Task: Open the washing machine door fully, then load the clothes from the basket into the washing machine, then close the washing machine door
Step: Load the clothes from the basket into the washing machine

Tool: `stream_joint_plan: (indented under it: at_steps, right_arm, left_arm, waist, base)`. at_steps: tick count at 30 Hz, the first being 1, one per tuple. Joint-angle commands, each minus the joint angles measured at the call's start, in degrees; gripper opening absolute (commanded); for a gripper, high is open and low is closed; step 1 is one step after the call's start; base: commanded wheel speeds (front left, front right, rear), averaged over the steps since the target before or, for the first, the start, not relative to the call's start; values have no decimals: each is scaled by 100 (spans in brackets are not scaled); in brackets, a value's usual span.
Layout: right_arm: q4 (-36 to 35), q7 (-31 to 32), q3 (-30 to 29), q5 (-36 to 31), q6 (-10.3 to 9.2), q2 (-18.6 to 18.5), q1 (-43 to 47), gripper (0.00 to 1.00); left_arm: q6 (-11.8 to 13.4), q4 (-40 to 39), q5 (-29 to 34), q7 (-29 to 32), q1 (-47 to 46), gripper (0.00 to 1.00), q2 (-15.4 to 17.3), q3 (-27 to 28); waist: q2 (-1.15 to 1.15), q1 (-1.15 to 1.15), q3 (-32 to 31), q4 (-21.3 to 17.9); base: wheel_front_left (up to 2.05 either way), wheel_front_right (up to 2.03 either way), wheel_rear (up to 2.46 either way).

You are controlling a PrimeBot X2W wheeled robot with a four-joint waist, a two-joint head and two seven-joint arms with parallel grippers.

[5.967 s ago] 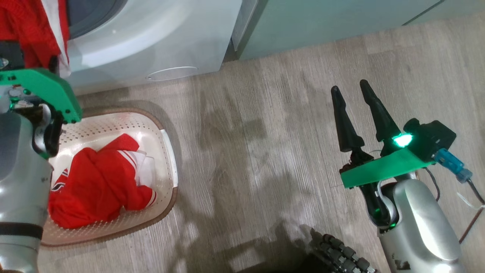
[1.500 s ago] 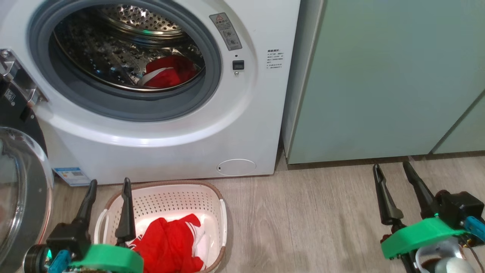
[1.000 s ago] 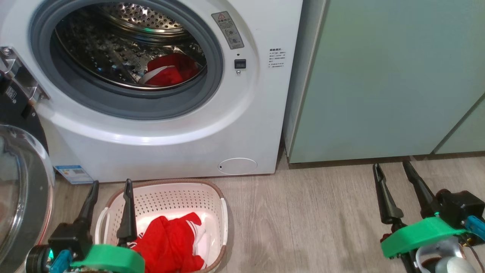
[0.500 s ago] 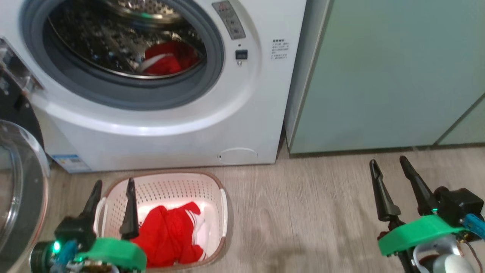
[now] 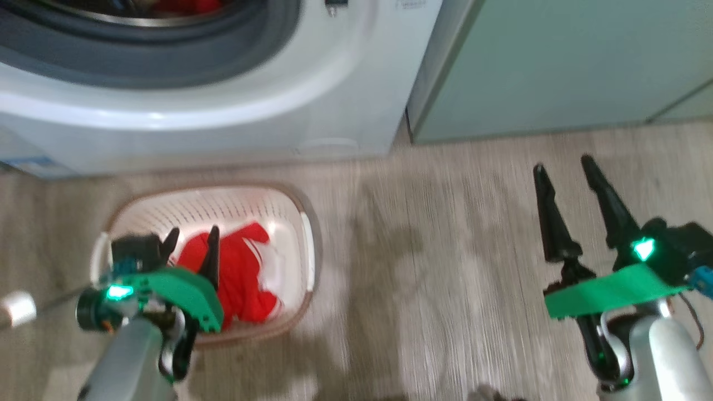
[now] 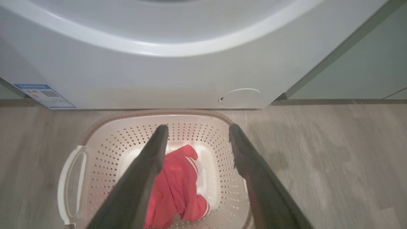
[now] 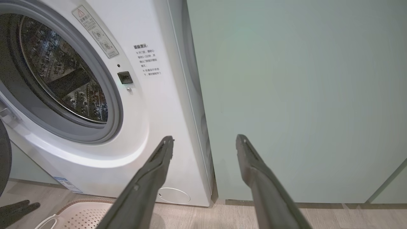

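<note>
The cream basket [image 5: 308, 234] stands on the floor in front of the white washing machine [image 5: 223, 128], with the red clothes [image 5: 245, 278] lying in it. My left gripper [image 5: 192, 234] hovers open above the basket, over the clothes. The left wrist view looks down between its spread fingers [image 6: 152, 165] onto the clothes [image 6: 178, 187] and the basket [image 6: 95, 159]. More red fabric [image 5: 186, 5] shows inside the drum. Far to the right, my right gripper [image 5: 562, 167] is open and empty above the floor. A dark edge of the washing machine door [image 7: 3, 162] shows, swung open.
Pale green cabinets [image 5: 557, 61] stand right of the machine, and the right gripper [image 7: 205, 138] faces them. A small round white flap [image 6: 240, 95] and a blue sticker [image 6: 44, 95] mark the machine's base. Wooden floor [image 5: 434, 250] stretches between basket and right arm.
The head camera has tilted down, so the machine has slid up the picture. My left gripper has moved back over the basket, above the clothes. The right gripper stays open in much the same place.
</note>
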Motion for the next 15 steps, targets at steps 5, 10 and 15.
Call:
stream_joint_plan:
  at_steps: [5,10,15]
  right_arm:
    - [-164,-264,249,138,0,-21,-358,100]
    - [-83,-485,497,259,0,-21,-620,100]
    - [-12,-668,727,382,0,-21,-854,100]
  left_arm:
    - [-330,1077,-144,170,-940,100,8,103]
    - [-553,2111,-230,288,-1587,100,67,79]
    - [-668,2817,-310,362,-2087,100,249,111]
  waist:
    - [0,-1,1212,-380]
    - [0,-1,1861,-635]
    - [0,-1,2432,-848]
  base:
    - [0,0,0]
    - [0,0,0]
    - [0,0,0]
